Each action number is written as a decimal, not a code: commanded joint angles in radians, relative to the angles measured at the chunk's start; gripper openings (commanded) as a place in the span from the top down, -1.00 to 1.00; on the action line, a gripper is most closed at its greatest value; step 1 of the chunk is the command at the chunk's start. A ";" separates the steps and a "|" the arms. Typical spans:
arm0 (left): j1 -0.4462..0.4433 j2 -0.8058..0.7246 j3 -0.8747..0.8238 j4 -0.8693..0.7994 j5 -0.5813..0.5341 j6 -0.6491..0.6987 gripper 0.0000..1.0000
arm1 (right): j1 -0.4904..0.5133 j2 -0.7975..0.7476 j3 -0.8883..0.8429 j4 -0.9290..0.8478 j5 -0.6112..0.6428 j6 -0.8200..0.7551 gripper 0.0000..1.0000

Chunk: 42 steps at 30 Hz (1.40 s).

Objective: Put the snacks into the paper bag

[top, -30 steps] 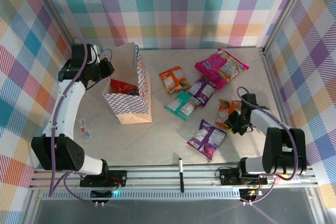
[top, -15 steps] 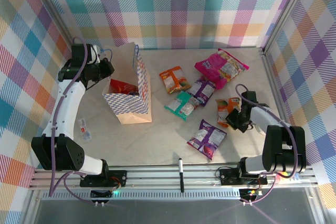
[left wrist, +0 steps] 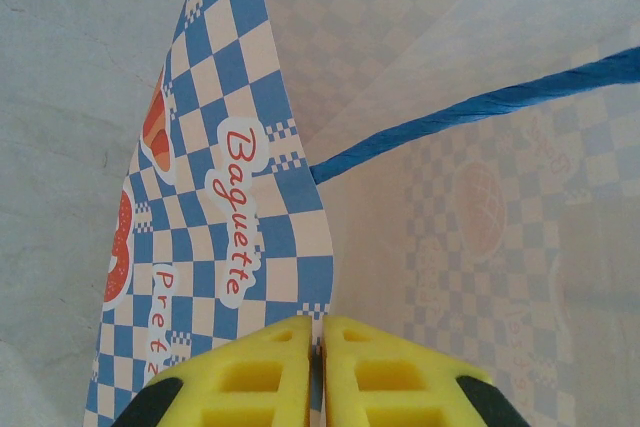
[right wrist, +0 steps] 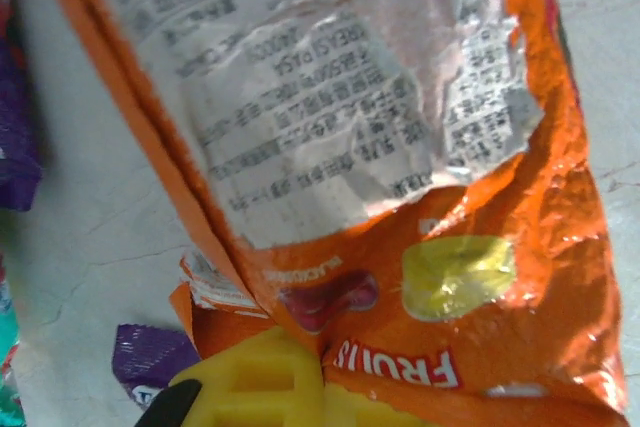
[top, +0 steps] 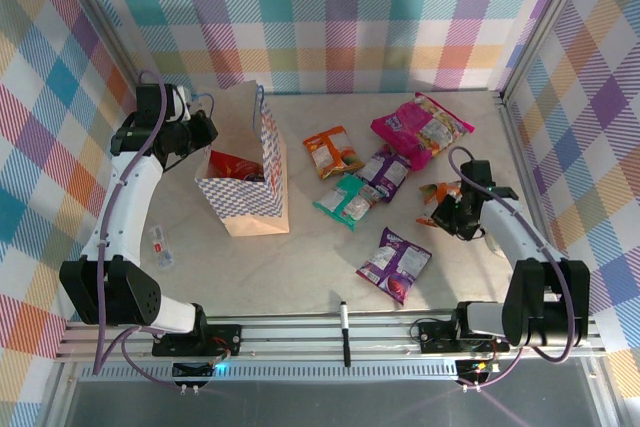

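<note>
Orange snack packet (top: pixel 437 195) at table's three o'clock, pinched by right gripper (top: pixel 455 212), forearm angled toward centre, left gripper (top: pixel 203 133) clamped on paper bag (top: pixel 250 202) rim at nine o'clock, teal packet (top: pixel 347 199), purple packet (top: pixel 387 172) lying between

Built alike: white tubular links on the left arm (top: pixel 125 197) and right arm (top: pixel 512 235), joined by chunky black motor housings, bulkiest at the shoulders near 7 and 5 o'clock of the top view. Trailed along each by a thin lilac cable (top: pixel 148 75) looping free by the wrist, and bolted down on flat black bases (top: pixel 200 337) with small dark wires beside them. Tipped with a black left gripper (top: pixel 207 140) and right gripper (top: pixel 452 209), carrying bright yellow blocky fingers (left wrist: pixel 250 382) moulded with square recessed pockets, with rounded black corners just behind them.
</note>
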 commanded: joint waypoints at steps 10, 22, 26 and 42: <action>-0.007 -0.021 0.008 -0.055 -0.023 0.010 0.78 | 0.121 -0.058 0.173 -0.123 0.114 -0.065 1.00; -0.007 -0.033 0.008 -0.053 -0.019 0.008 0.77 | 0.250 -0.087 0.350 -0.164 0.153 -0.086 1.00; -0.008 -0.038 0.005 -0.047 -0.013 0.004 0.78 | 0.301 -0.082 0.423 -0.170 0.165 -0.102 1.00; -0.007 -0.047 0.006 -0.043 -0.008 -0.004 0.77 | 0.494 -0.026 0.701 -0.185 0.212 -0.189 1.00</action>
